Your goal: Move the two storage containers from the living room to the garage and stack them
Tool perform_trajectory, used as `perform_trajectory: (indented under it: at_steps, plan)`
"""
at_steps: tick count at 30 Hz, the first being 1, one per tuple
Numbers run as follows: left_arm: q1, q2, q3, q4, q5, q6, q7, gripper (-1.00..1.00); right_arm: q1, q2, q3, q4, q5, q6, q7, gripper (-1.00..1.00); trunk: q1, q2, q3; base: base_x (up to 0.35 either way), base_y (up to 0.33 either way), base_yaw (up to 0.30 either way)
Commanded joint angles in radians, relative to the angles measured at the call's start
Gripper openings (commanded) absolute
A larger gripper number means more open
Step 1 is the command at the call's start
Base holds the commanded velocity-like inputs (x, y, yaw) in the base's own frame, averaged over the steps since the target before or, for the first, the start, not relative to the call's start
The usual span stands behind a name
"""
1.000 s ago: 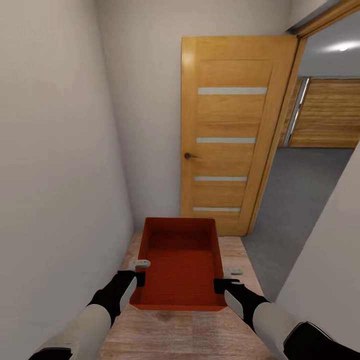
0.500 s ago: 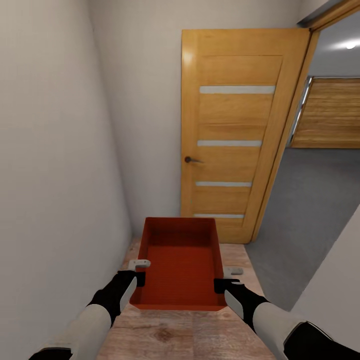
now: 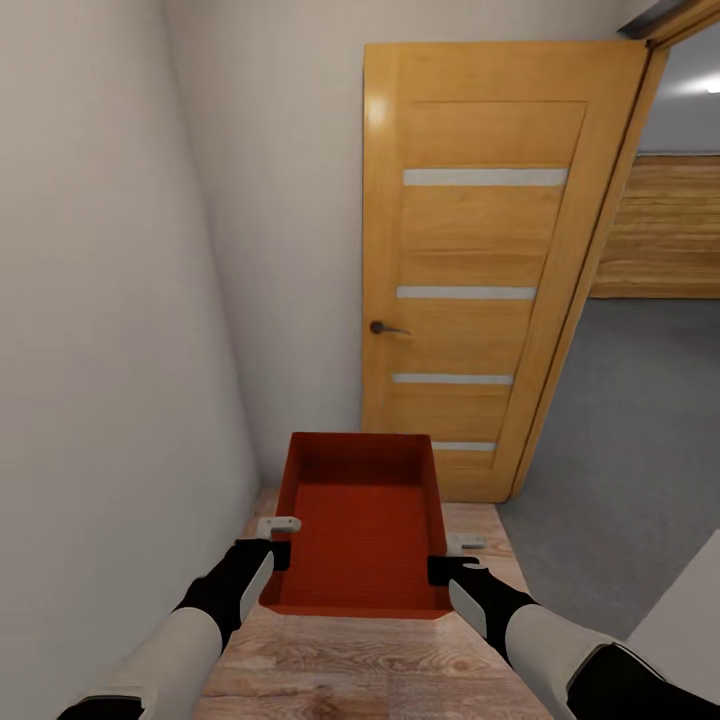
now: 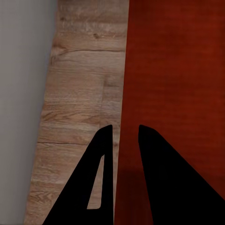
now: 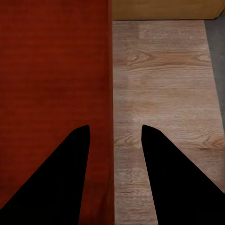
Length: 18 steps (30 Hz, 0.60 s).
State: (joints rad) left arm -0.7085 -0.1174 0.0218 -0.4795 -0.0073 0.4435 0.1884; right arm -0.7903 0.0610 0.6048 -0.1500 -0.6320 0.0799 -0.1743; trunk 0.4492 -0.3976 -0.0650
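Note:
One orange-red storage container [image 3: 360, 530] hangs in front of me above the wood-plank floor, carried between both arms, open side up and empty. My left gripper [image 3: 278, 545] is shut on its left wall and my right gripper [image 3: 452, 558] on its right wall. In the left wrist view the fingers [image 4: 107, 140] straddle the rim of the container [image 4: 178, 84]. The right wrist view shows the same grip, with the container wall [image 5: 51, 70] between the fingers [image 5: 82, 140]. Through the doorway at the right lies the garage's grey concrete floor [image 3: 620, 450].
An orange-wood door [image 3: 480, 270] with four pale slits stands open straight ahead. A white wall [image 3: 100, 350] runs close along the left, and a white wall corner [image 3: 690, 620] juts in at the lower right. Light wood planks [image 3: 380, 660] lie underfoot.
The whole view has shifted: the door looks larger and nearer, and the doorway has slid toward the right edge. The container and both grippers keep the same place in the picture.

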Motion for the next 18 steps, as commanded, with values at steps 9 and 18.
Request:
perform_trajectory:
  at_steps: [9,18]
  plan:
    - [0.000,0.008,-0.011,0.000,0.012,0.006,0.006,-1.00,-0.001,-0.002,0.029,-0.006,0.008,0.006,-0.004,-1.00,0.001,-0.002,-0.002,0.023,0.000,0.000]
    - [0.001,0.004,0.002,-0.008,0.004,-0.003,0.002,-1.00,-0.001,0.007,-0.006,-0.008,0.014,0.008,-0.011,-1.00,0.001,-0.002,-0.002,0.000,0.000,0.000]
